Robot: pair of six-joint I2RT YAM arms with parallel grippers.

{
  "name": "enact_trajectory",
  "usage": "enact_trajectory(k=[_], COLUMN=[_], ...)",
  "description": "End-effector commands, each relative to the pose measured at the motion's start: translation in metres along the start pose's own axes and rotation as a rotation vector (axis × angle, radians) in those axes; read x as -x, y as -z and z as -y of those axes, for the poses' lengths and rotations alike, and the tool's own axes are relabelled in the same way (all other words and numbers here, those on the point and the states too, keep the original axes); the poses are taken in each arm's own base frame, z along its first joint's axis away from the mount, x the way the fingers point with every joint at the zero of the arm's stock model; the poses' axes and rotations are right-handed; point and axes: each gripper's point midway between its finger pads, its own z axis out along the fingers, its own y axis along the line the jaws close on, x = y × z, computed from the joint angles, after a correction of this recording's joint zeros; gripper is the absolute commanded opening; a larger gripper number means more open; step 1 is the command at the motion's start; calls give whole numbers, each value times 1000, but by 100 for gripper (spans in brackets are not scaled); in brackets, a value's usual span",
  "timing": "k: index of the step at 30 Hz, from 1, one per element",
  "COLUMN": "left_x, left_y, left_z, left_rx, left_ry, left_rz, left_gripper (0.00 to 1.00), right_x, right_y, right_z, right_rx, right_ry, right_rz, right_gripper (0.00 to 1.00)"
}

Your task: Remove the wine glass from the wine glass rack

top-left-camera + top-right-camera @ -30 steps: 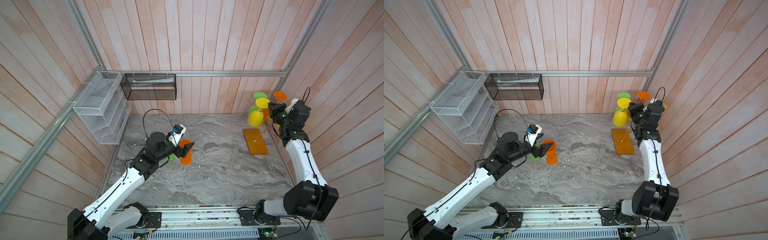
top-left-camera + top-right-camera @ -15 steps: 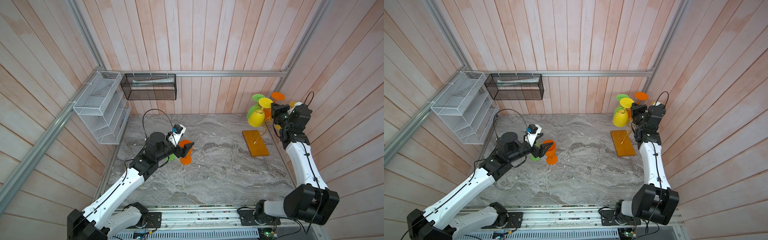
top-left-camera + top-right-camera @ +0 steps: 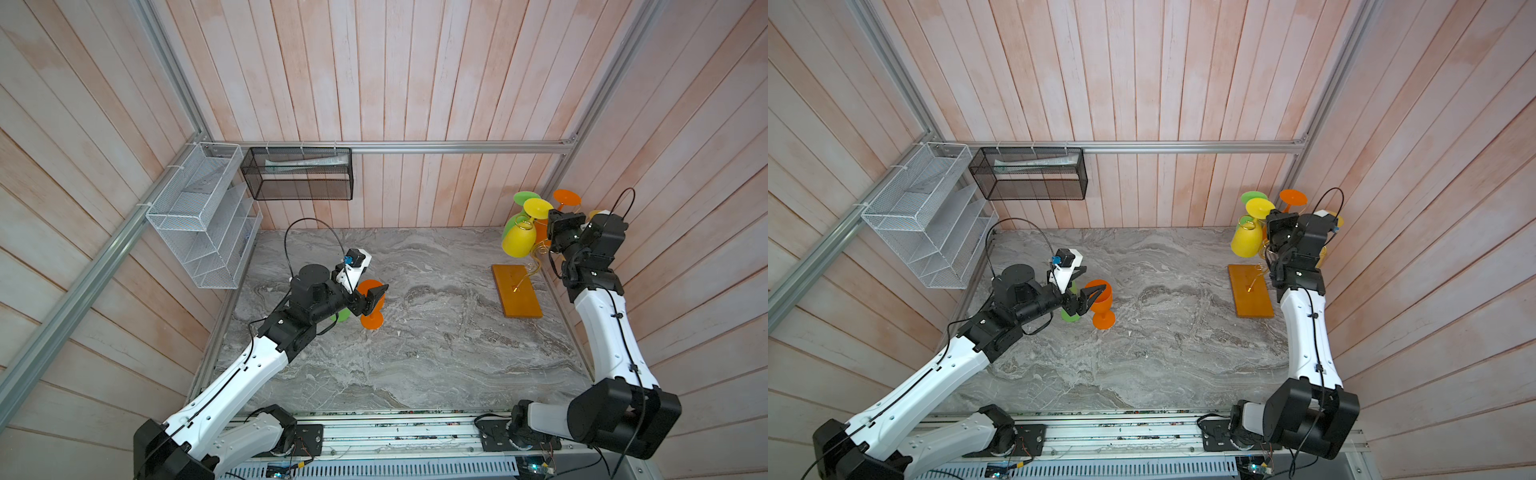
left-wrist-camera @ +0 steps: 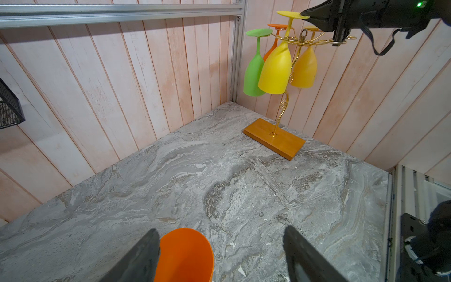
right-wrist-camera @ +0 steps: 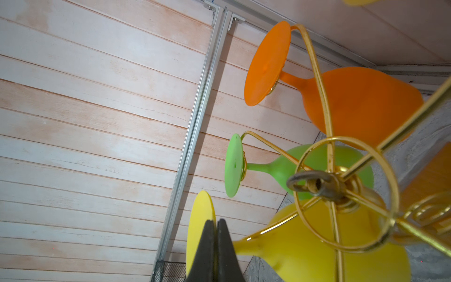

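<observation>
The wine glass rack (image 3: 516, 291) (image 3: 1250, 291) (image 4: 274, 139) stands at the back right on its wooden base. Its gold wire arms (image 5: 341, 195) carry several upside-down glasses. A yellow wine glass (image 3: 518, 241) (image 3: 1246, 243) (image 4: 275, 70) (image 5: 317, 244) hangs from one arm. My right gripper (image 3: 549, 214) (image 3: 1271, 216) (image 4: 305, 15) (image 5: 216, 224) is shut on the rim of its round foot. My left gripper (image 3: 370, 293) (image 3: 1090, 286) (image 4: 220, 232) stands open and empty, well above an upright orange glass (image 3: 371, 320) (image 3: 1102, 295) (image 4: 185, 254) on the table.
A green glass (image 3: 343, 314) (image 3: 1070, 313) stands on the table under my left wrist. On the rack also hang a green glass (image 4: 253, 73), an orange glass (image 5: 361, 105) and a second yellow one (image 4: 305, 68). A white mesh basket (image 3: 199, 216) and a black one (image 3: 297, 174) hang on the walls.
My right gripper has moved a little to the right with the yellow glass's foot. The rack's base has slid slightly toward the front. The left arm has not moved.
</observation>
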Motion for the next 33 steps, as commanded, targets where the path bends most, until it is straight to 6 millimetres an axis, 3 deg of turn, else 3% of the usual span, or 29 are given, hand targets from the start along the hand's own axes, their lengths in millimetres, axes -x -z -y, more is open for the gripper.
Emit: enact_trajectory(k=[1,11,33], left_x=[7,9,11], left_y=[5,7,10], left_z=[4,4,4], left_rx=[-14,-9,-6], left_ry=[-1,-4,-7], left_rz=[28,32,39], left_gripper=[81,81,81], right_x=[8,12,-5], right_y=[0,-3,-14], right_z=[7,7,0], right_rx=[-48,-75,-59], right_ry=[-23,-68,-110], right_rz=[26,39,42], right_gripper=[0,0,0])
